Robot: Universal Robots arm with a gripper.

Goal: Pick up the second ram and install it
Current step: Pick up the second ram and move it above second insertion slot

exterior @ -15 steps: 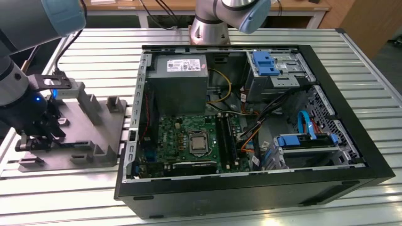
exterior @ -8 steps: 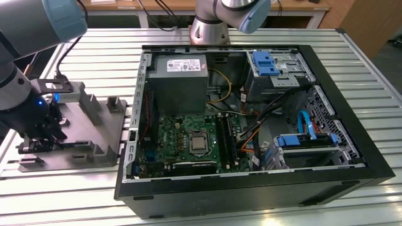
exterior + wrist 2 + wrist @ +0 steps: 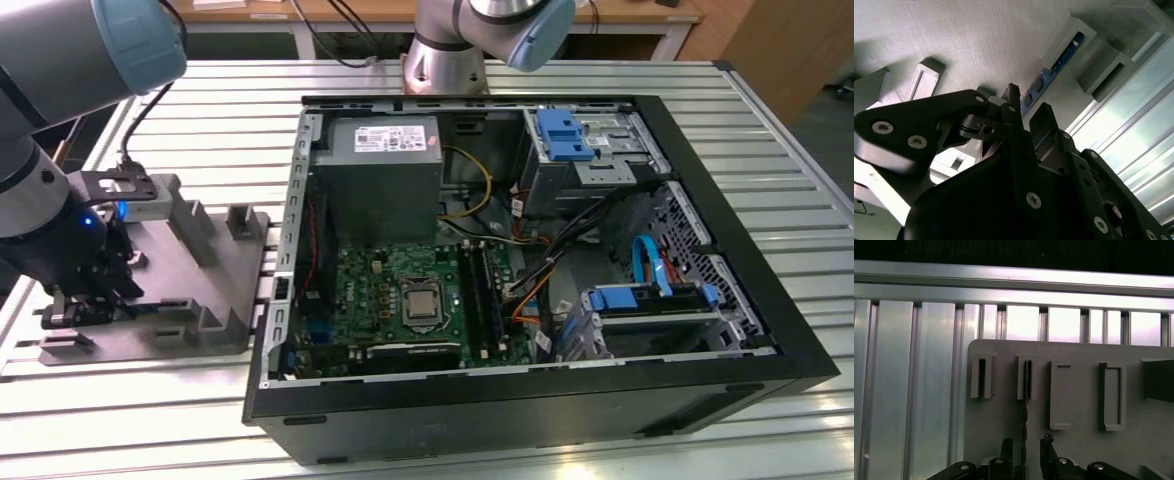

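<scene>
One claw (image 3: 1025, 454), narrowly open, straddles the second ram (image 3: 1027, 382) standing in its grey holder (image 3: 1074, 352).

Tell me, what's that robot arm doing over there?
The robot arm holds its gripper low over a grey holder beside the open computer case. A thin dark memory stick, the second ram, stands on edge in a slot there, between the gripper's open fingers. It is not lifted or installed yet.
</scene>
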